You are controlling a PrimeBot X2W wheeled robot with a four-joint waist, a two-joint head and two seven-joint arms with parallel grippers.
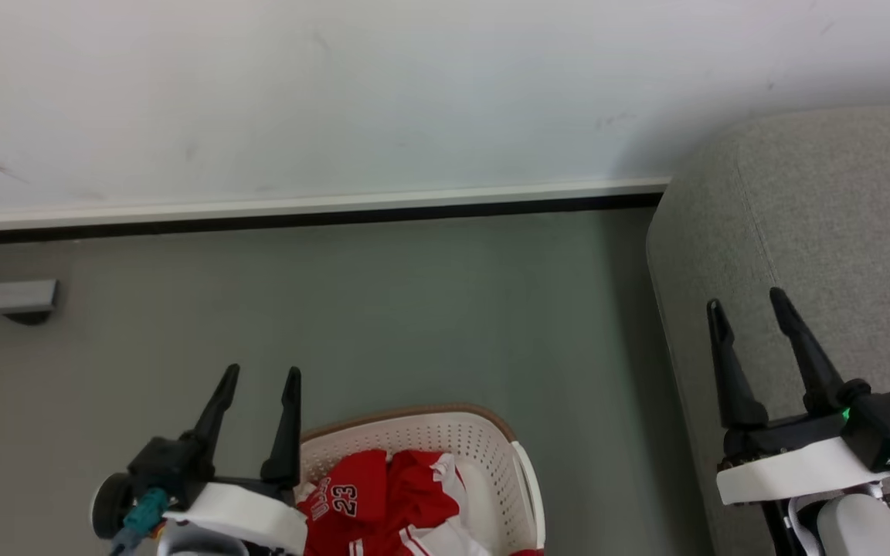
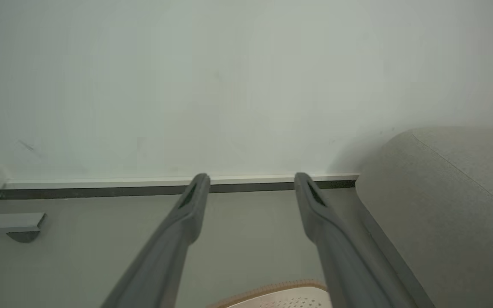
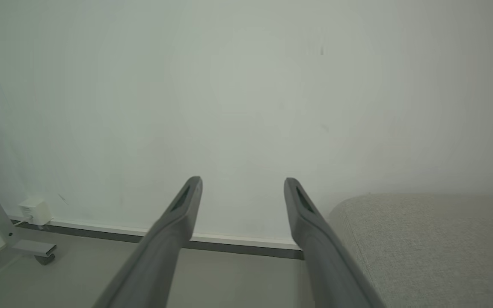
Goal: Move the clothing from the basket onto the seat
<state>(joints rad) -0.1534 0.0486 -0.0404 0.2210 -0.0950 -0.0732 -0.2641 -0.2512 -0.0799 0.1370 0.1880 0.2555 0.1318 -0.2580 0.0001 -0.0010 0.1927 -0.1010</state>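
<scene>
The clothing [image 1: 383, 494], red with white panels and the number 23, lies bunched in the cream perforated basket [image 1: 518, 479] on the floor at the bottom centre of the head view; the basket's brown rim [image 2: 272, 290] peeks in at the bottom of the left wrist view. The light grey seat [image 1: 823, 232] fills the right side of the head view, and also appears as the seat [image 2: 452, 205] and the seat [image 3: 426, 244] in the wrist views. My left gripper [image 1: 261, 377] hangs open just left of the basket, empty. Over the seat's front edge my right gripper [image 1: 748, 303] is open and empty.
A white wall with a skirting board [image 1: 321, 207] runs across the back. A grey metal foot on a castor [image 1: 5, 300] stands at the far left by the wall; a small white box [image 3: 34, 210] sits on the skirting. Grey floor [image 1: 429, 309] stretches between basket and wall.
</scene>
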